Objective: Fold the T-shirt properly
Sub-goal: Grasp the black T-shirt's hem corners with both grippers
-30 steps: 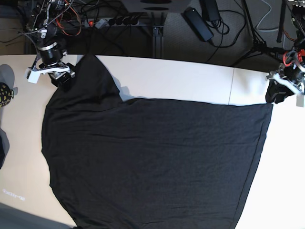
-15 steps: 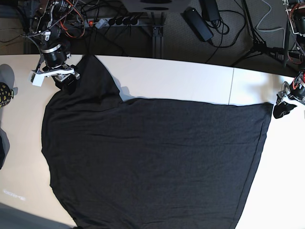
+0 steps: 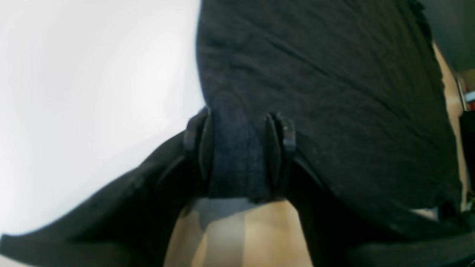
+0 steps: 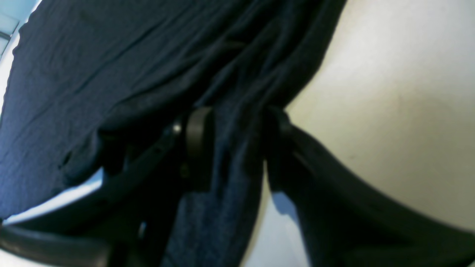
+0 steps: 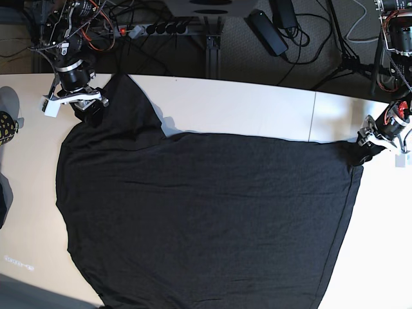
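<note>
The black T-shirt lies spread flat over most of the white table, plain face up; no print shows. My left gripper, at the base view's right, is part open at the shirt's far right corner. In the left wrist view the cloth lies between the fingers. My right gripper, at the far left, is part open at the shirt near the sleeve. In the right wrist view bunched fabric sits between the fingers.
The table's far edge runs behind the shirt, with cables, a power strip and stands on the floor beyond. A dark spotted object lies at the left edge. Bare table shows right of the shirt.
My left gripper has come down and inward, reaching the shirt's right corner. My right gripper has stayed almost still near the sleeve.
</note>
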{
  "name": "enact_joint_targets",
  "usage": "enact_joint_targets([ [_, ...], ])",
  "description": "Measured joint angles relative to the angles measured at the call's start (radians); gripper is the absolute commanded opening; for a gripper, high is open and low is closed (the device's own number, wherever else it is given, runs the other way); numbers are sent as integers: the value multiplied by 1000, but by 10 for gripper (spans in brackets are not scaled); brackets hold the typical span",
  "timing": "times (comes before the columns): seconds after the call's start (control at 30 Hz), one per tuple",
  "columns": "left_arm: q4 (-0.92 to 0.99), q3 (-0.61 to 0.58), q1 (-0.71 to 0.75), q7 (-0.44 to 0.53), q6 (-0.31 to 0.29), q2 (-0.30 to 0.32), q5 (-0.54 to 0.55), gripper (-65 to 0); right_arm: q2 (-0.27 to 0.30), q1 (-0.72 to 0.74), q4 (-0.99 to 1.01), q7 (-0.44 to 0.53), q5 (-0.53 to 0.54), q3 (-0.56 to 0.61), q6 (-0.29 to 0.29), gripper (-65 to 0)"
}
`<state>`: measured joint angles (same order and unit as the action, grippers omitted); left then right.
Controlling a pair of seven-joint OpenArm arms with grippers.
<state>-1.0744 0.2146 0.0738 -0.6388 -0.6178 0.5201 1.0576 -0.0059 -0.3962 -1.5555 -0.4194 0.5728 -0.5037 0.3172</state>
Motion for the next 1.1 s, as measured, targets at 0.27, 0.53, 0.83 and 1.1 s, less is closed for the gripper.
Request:
enact_joint_targets([
  [0.27, -2, -17, -5, 0, -4, -2, 2, -378, -11, 0, 0, 0, 26, 6, 0, -410],
  [0.53, -2, -19, -11, 0, -4, -5, -2, -379, -11, 0, 0, 1, 34, 92, 9, -410],
  [0.83, -1, -19, -11, 6, -4, -5, -11, -471, -11, 0, 0, 12, -20, 98, 19, -438],
  [1.1, 5, -26, -5, 68, -4, -8, -8, -602, -11, 0, 3, 11, -32, 98, 20, -650],
])
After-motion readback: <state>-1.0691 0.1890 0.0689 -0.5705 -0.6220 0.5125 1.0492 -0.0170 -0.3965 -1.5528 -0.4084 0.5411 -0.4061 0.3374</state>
